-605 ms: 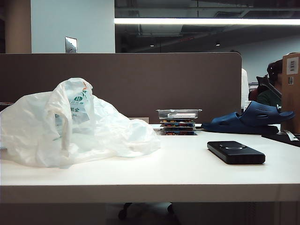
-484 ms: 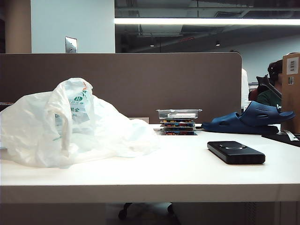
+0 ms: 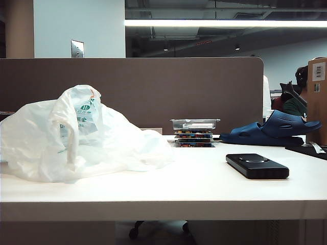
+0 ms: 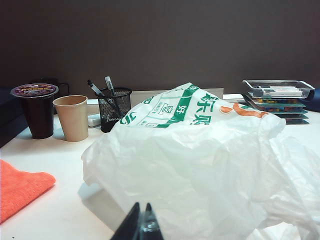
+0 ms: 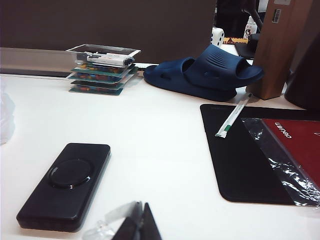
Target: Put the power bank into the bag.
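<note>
While neither arm shows in the exterior view, the power bank (image 3: 257,166) lies flat on the table (image 3: 194,189), well apart from the bag (image 3: 76,138) at left. Left wrist view: left gripper (image 4: 140,225), jaws closed and empty, sits just before the bag (image 4: 200,165). Right wrist view: right gripper (image 5: 136,224), closed on nothing, sits just beside the power bank (image 5: 67,184)

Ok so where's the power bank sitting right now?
In the exterior view the power bank lies flat on the right of the white table, in front of the blue clog, well apart from the bag on the left.
</note>
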### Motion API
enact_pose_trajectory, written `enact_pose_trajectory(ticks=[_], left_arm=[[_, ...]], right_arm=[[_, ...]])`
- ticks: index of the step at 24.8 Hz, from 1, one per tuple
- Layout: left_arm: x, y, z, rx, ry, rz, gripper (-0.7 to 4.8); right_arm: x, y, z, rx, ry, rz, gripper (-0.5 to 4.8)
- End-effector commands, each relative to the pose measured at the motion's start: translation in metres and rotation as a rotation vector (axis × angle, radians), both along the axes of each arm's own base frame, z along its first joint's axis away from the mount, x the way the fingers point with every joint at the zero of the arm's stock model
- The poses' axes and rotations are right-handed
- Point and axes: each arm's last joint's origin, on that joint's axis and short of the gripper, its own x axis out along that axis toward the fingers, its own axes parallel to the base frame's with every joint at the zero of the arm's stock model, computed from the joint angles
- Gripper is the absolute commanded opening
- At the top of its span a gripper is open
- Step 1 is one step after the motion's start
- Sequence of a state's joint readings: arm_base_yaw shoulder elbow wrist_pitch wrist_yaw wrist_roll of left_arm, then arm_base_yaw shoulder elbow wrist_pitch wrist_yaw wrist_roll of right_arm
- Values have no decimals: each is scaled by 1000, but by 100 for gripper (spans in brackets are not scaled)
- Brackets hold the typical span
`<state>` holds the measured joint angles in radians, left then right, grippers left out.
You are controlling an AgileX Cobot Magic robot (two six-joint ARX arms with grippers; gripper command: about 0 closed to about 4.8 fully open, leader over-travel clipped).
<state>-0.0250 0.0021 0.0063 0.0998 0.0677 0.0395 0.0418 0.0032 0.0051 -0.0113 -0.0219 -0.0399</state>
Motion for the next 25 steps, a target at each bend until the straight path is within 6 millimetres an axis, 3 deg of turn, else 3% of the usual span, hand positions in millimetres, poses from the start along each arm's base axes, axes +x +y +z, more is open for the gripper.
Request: enact_pose_trajectory(ticks=[1, 9, 13, 18, 25], left_arm=[[0, 0, 1, -1, -7, -14, -6], [-2, -7, 1, 24, -5, -253, -6], [-4, -12, -2, 33, 21, -437, -6], [-6, -16, -7, 3, 91, -603, -6], [-7, -16, -11, -6, 129, -632, -6]], right_arm=[[0, 0, 5, 1, -57, 8, -6], [-4, 0, 21, 22, -83, 8, -6], [-12, 0, 42, 24, -61, 8, -6], [-34, -1, 84, 46, -60, 9, -6], [-48, -1, 115, 47, 29, 28, -6]])
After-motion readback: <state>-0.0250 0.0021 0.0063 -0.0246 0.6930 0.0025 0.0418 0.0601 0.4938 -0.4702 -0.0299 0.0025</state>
